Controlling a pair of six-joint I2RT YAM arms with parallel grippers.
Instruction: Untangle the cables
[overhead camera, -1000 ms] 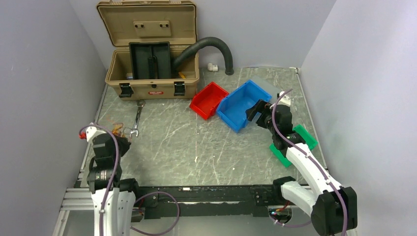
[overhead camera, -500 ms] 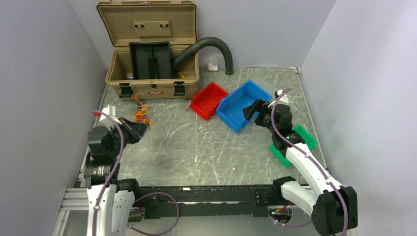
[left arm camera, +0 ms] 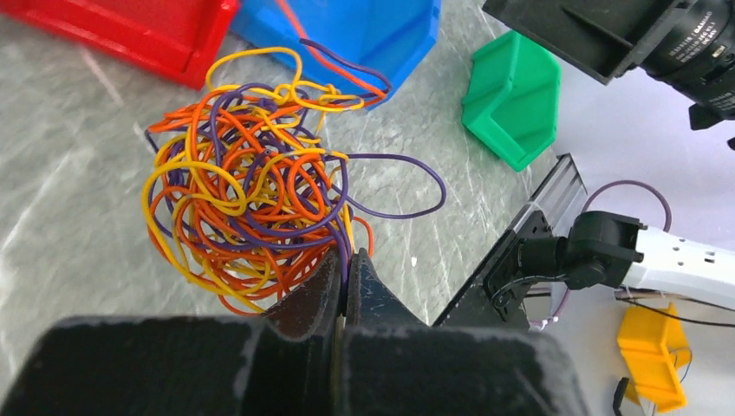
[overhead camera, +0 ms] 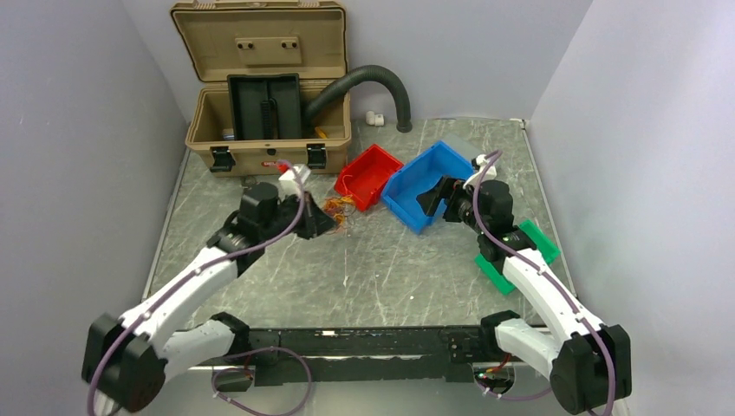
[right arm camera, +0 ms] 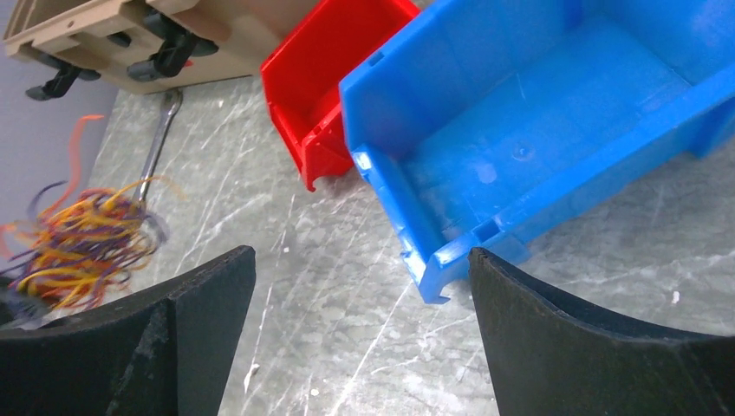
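Now | left end effector [left arm camera: 345, 276]: pinched tight on cables [left arm camera: 251, 199], a tangle left of middle | right end effector [right arm camera: 357, 260]: fingers wide apart, near blue bin [right arm camera: 520, 130]

Left arm reaches across the counter [overhead camera: 373, 260] toward its centre. My left pincer [overhead camera: 323, 222] is closed, its tip against the cables [overhead camera: 340, 206], a small orange-yellow tangle (single strands cannot be made out from above). The tangle sits just beside the red bin [overhead camera: 368, 176], on its near-left side. The blue bin [overhead camera: 423, 178] stands just right of the red one. My right pincer [overhead camera: 432, 201] is spread wide at the blue bin's near wall. A tan case [overhead camera: 269, 143] stands open at rear left, with a black hose [overhead camera: 386, 80] arching from it. A green bin [overhead camera: 542, 240] is partly hidden by my right arm.
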